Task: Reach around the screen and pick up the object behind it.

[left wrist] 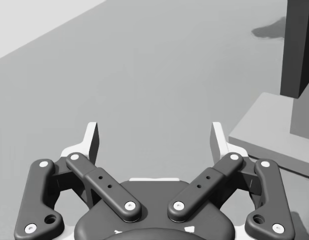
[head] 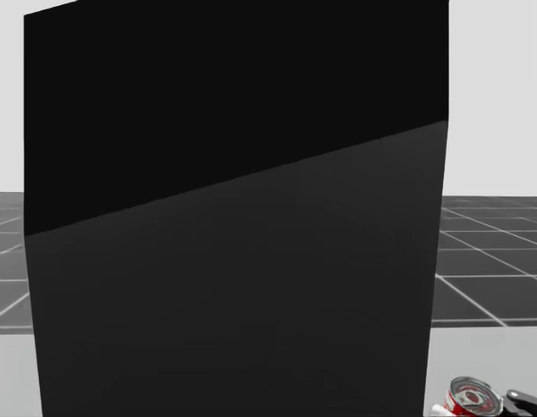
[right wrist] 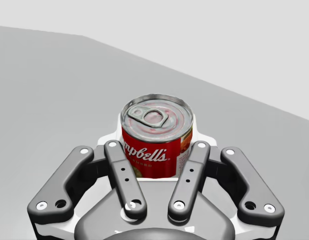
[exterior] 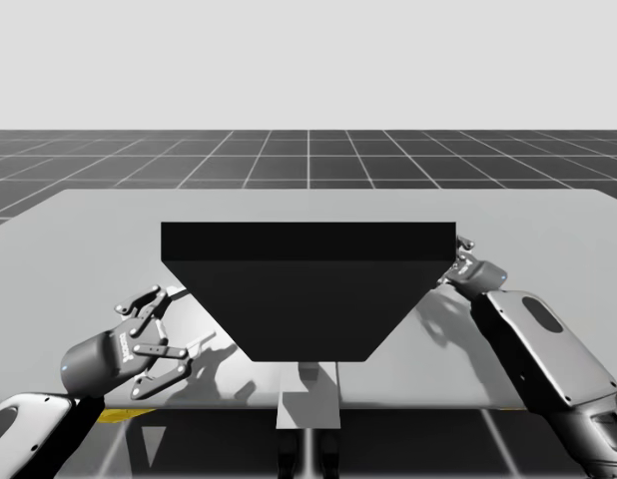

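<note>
The right fingers [right wrist: 117, 152] are clenched on the red-and-white can [right wrist: 157, 142], one on each side of its body. Its silver pull-tab lid is turned toward the wrist camera. Beyond the can lies the bare grey desk [right wrist: 44, 75]; I cannot tell whether the can's base rests on it or is clear of it.

From my head, the can [head: 473, 400] shows just past the lower right edge of the black screen [head: 234, 217], with a dark piece of the fingers [head: 525, 400] touching its right side. From above, these fingers [exterior: 466, 261] sit right at the right end of the screen [exterior: 308, 289], and my right arm [exterior: 548, 359] runs back from there to the near right corner of the desk [exterior: 109, 230].

The left fingers [left wrist: 92, 142] are released and spread wide, with nothing between them and bare desk [left wrist: 144, 60] ahead. Beside them stands the screen's dark edge [left wrist: 298, 50] on its flat grey base [left wrist: 274, 135].

In the high view the left fingers [exterior: 154, 334] hover near the front left part of the desk, apart from the screen's left side, and my left arm [exterior: 99, 359] comes in from the near left corner. The screen stands upright across the middle of the desk, its base [exterior: 308, 389] reaching the near edge.
</note>
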